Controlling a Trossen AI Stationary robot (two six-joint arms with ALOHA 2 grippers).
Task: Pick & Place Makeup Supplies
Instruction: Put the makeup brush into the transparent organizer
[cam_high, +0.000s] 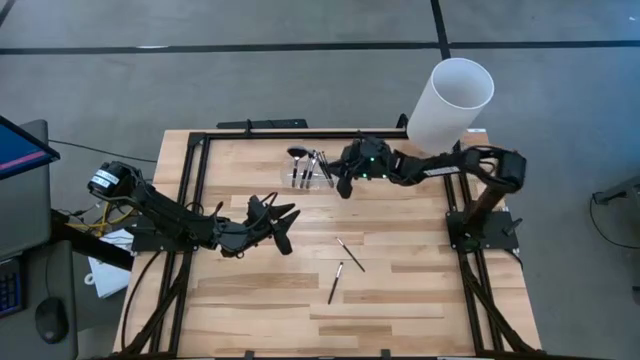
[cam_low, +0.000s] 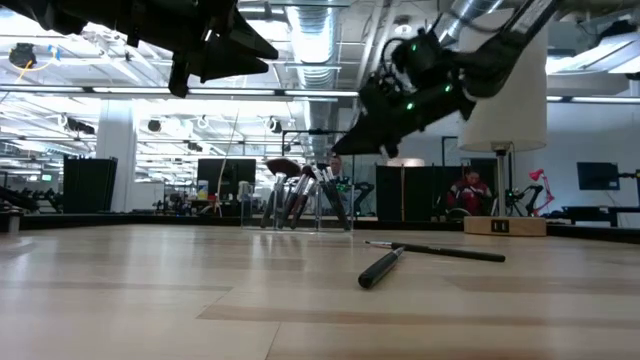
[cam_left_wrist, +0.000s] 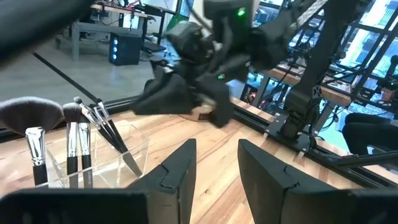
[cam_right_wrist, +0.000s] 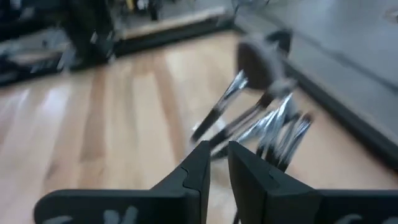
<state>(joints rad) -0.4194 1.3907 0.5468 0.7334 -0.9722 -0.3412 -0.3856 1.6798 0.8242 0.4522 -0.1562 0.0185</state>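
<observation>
Most of the makeup brushes (cam_high: 312, 165) stand bunched in a small clear holder (cam_high: 303, 180) near the far edge of the table (cam_high: 400, 300) — one with a wide fluffy dark head (cam_left_wrist: 28, 113). Two more brushes (cam_high: 341, 268) lie loose on the wood nearer the front, close together but apart. The right gripper (cam_high: 346, 184) hangs just beside the holder, its jaws parted a little and gripping nothing. The left gripper (cam_high: 282, 226) hovers above the table's middle — jaws released, empty. A tall white cylinder (cam_high: 449, 105) stands at the far right corner.
</observation>
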